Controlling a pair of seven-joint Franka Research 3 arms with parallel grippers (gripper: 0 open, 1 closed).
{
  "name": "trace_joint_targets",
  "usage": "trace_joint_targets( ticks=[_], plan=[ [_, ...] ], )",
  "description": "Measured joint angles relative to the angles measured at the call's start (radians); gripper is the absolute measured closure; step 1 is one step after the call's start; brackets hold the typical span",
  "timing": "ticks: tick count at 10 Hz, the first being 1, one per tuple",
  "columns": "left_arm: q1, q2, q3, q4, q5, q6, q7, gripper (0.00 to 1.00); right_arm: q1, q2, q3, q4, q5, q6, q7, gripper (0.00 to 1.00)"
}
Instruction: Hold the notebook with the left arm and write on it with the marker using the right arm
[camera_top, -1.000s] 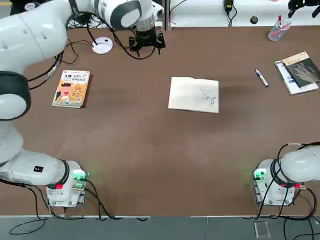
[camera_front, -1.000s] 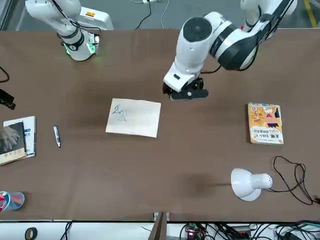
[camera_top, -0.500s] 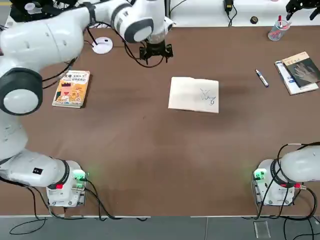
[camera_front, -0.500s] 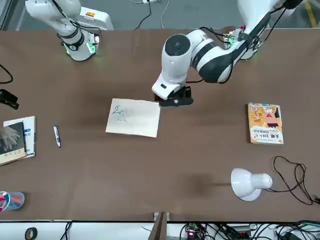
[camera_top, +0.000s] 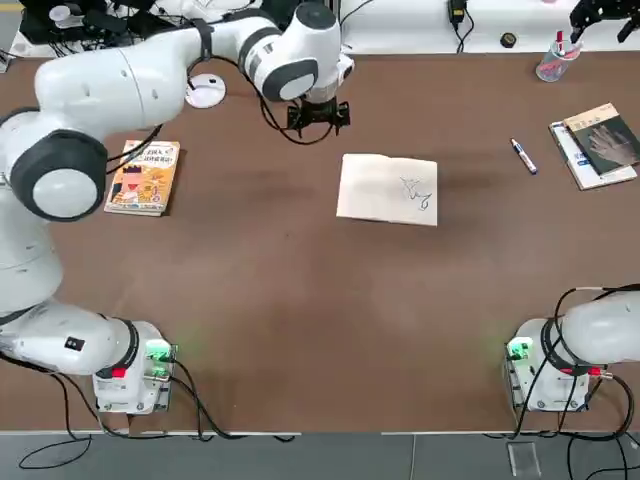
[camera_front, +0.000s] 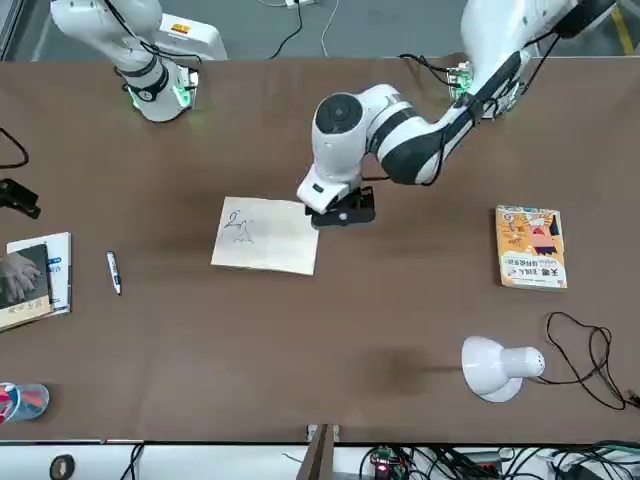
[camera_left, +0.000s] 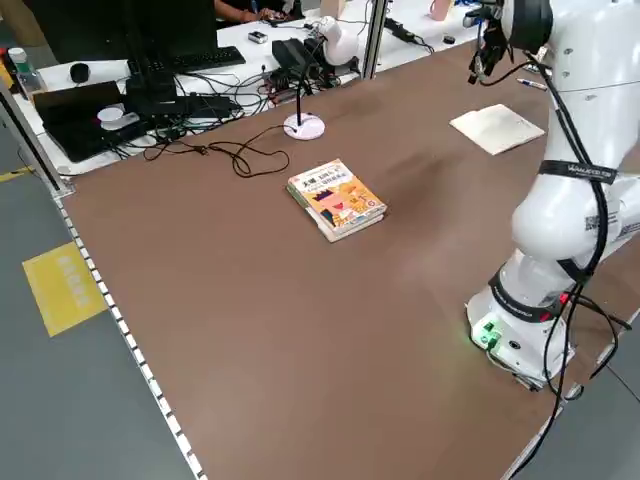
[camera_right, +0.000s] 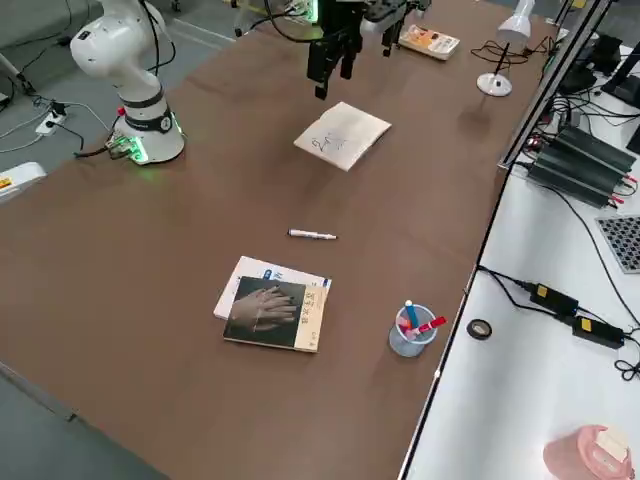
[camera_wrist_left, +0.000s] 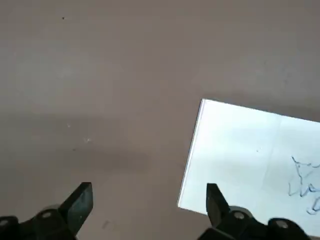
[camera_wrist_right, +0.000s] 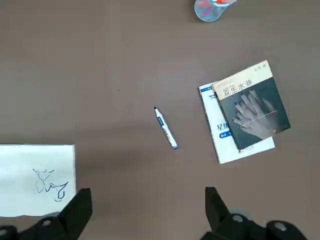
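While the left arm (camera_top: 150, 75) is reaching across the bench (camera_top: 300, 300), its claw (camera_top: 318, 115) is now hanging just beside the notebook's (camera_top: 388, 189) near corner, having come over from a spot farther toward the lamp base (camera_top: 205, 91) a second ago. Its fingers (camera_wrist_left: 80, 202) are standing wide apart and gripping nothing; in the left wrist view one fingertip is lying over the notebook's edge, though it is not touching. The notebook is sitting in the same place as before, flat at mid-bench, showing plain cream pages with a small dark scribble on the page toward the marker (camera_top: 524, 157). The marker is resting well apart from it, near the dark-covered book (camera_top: 600, 143) and the clear cup (camera_top: 553, 60). The right arm (camera_top: 595, 335) is staying parked, its claw (camera_wrist_right: 147, 212) spread open and empty high above the bench. An orange-yellow book (camera_top: 143, 177) is lying on the left side.
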Motion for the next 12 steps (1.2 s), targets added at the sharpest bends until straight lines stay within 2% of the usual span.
trace_joint_targets(
  ticks=[5, 12],
  plan=[
    [-0.021, 0.078, 0.001, 0.010, 0.075, 0.065, -0.074, 0.00, 0.001, 0.000, 0.000, -0.006, 0.000, 0.000, 0.000, 0.00],
    [-0.080, 0.127, 0.003, 0.016, 0.114, 0.069, -0.086, 0.00, 0.002, 0.000, 0.000, -0.007, 0.000, 0.000, 0.000, 0.00]
  ],
)
